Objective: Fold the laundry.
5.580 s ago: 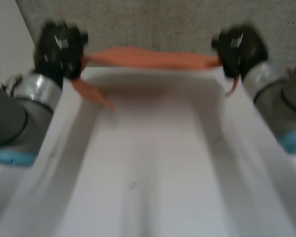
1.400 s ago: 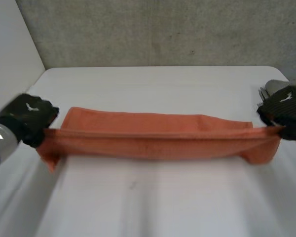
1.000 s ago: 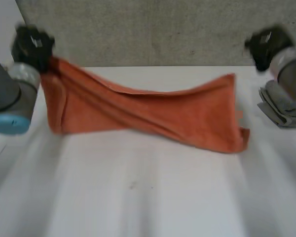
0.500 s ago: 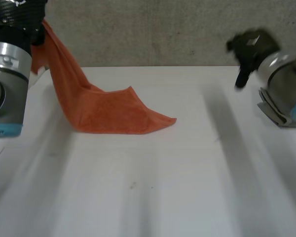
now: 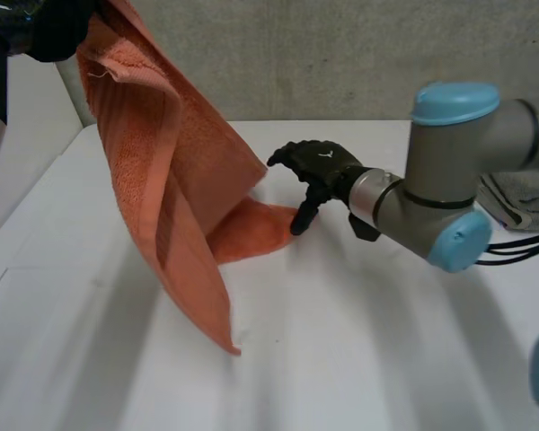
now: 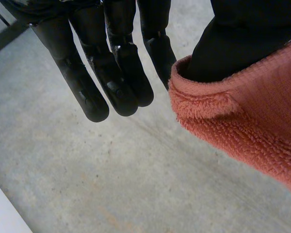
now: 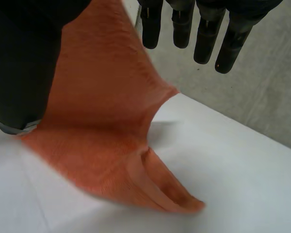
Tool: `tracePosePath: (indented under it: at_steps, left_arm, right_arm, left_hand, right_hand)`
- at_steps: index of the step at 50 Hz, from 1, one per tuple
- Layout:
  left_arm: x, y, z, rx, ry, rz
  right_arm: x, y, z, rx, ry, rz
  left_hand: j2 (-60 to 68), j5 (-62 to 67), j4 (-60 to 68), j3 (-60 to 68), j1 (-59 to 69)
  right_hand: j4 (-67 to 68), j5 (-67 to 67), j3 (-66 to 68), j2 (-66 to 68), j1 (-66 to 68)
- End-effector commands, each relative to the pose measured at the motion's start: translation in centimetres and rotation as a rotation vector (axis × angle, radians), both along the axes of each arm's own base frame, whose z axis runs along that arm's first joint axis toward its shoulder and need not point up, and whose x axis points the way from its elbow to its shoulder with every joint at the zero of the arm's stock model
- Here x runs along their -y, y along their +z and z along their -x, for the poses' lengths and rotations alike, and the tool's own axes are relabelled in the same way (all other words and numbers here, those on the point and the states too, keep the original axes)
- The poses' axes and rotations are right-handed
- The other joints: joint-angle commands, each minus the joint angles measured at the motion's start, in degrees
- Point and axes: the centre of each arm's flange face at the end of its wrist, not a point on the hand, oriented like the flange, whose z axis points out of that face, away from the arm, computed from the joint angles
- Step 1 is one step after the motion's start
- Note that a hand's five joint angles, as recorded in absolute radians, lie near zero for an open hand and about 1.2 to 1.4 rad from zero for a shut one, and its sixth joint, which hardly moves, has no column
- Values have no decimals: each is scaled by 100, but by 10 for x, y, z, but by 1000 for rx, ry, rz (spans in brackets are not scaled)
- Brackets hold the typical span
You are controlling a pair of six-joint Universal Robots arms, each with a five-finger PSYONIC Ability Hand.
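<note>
1. Fingers (image 7: 203,41) of the right hand (image 5: 322,163) hang straight and a little spread, pointing down, with nothing in them. In the head view one fingertip comes down just beside the edge of the cloth lying on the counter (image 5: 359,359).
2. The orange towel (image 5: 171,171) hangs in a long fold from the upper left. Its lowest corner is its nearest part, and I cannot tell whether that corner touches the white counter.
3. Further back, a flap of the towel lies flat on the counter, below the right hand's fingers.
4. The right arm (image 5: 449,180) reaches in across the counter from the right. Behind it a folded grey cloth (image 5: 521,202) lies at the counter's right edge.
5. The left hand (image 5: 54,22) is raised high at the far left and carries the towel by its top. Its thumb (image 6: 242,34) is tucked into the hem, though what it pinches against is hidden. The finger beside the thumb reaches the towel's edge; the other three hang straight and clear of the cloth.
6. A grey wall (image 5: 341,54) stands beyond the counter.
</note>
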Motion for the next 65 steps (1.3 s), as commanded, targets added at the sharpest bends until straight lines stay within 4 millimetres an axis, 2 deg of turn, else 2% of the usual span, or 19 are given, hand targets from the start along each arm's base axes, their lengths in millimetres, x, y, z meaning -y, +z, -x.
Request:
tracePosePath:
  at_steps: [1,6,11,16,23,34,41,42,43,45,50,52,54,55,57,58,61,62,65]
  left_arm:
    - [-17,18,-7,-31,-8,54]
    - [-23,24,-10,-37,-10,65]
    - [-26,25,-10,-31,-15,57]
    - [-25,24,-9,-25,-19,49]
    - [-24,23,-8,-24,-19,46]
    - [-23,21,-7,-18,-18,39]
    - [-23,17,-7,-13,-17,29]
    - [-23,17,-7,-12,-18,30]
    - [-23,17,-7,-12,-18,30]
    - [-21,17,-7,-12,-17,30]
    - [-13,16,-8,-9,3,25]
    - [-3,13,-10,-2,30,14]
    - [4,11,-12,1,50,9]
    - [8,10,-13,3,60,6]
    - [16,8,-18,3,90,-1]
    - [19,8,-19,5,97,-3]
    - [29,3,-24,9,125,-20]
    - [31,2,-25,9,132,-22]
    - [43,-8,-29,20,159,-54]
  right_arm:
    - [20,-27,-16,64,-61,-29]
    - [30,-35,-19,69,-95,-1]
    - [30,-42,-24,75,-47,-8]
    - [9,-48,-40,83,88,-42]
    - [-6,-47,-51,94,171,-46]
    - [-44,-49,-76,117,360,-59]
    - [-63,-62,-87,120,453,-96]
    - [-64,-63,-88,119,458,-98]
    - [-65,-64,-89,120,454,-101]
    - [-63,-62,-89,124,445,-97]
    - [-48,-40,-87,145,365,-27]
    - [-35,-19,-78,154,297,26]
    - [-16,-1,-64,157,221,71]
    - [2,20,-45,156,140,119]
    - [16,36,-26,141,73,164]
    - [23,51,-6,106,11,212]
    - [20,78,17,43,-23,307]
    - [12,94,31,-7,-39,371]
    - [-2,112,50,-86,-56,453]
  left_hand:
    - [1134,1438,1108,1150,1432]
    - [1134,1438,1108,1150,1432]
    - [1134,1438,1108,1150,1432]
    - [1134,1438,1108,1150,1432]
    - [1134,1438,1108,1150,1432]
    - [1134,1438,1108,1150,1432]
    - [1134,1438,1108,1150,1432]
    - [1134,1438,1108,1150,1432]
    - [1134,1438,1108,1150,1432]
    - [1134,1438,1108,1150,1432]
    - [1134,1438,1108,1150,1432]
    - [1134,1438,1108,1150,1432]
    - [1134,1438,1108,1150,1432]
    - [1134,1438,1108,1150,1432]
    - [1134,1438,1108,1150,1432]
    - [1134,1438,1108,1150,1432]
    - [1134,1438,1108,1150,1432]
    - [1134,1438,1108,1150,1432]
    - [1134,1438,1108,1150,1432]
  right_hand:
    - [-186,-216,-87,-118,-8]
    - [-169,-199,-70,-101,9]
    - [-1,-31,98,67,177]
    - [33,2,132,101,211]
    - [218,187,317,286,396]
    - [51,20,149,118,228]
    - [-272,-303,-173,-204,-95]
    - [363,332,462,431,541]
    - [3267,3236,3366,3335,3445]
    - [6606,6575,6704,6673,6783]
    - [6621,6590,6720,6689,6799]
    - [6621,6590,6720,6689,6799]
    - [6621,6590,6720,6689,6799]
    - [6621,6590,6720,6689,6799]
    - [6621,6590,6720,6689,6799]
    - [6621,6590,6720,6689,6799]
    - [6621,6590,6720,6689,6799]
    - [6621,6590,6720,6689,6799]
    - [6621,6590,6720,6689,6799]
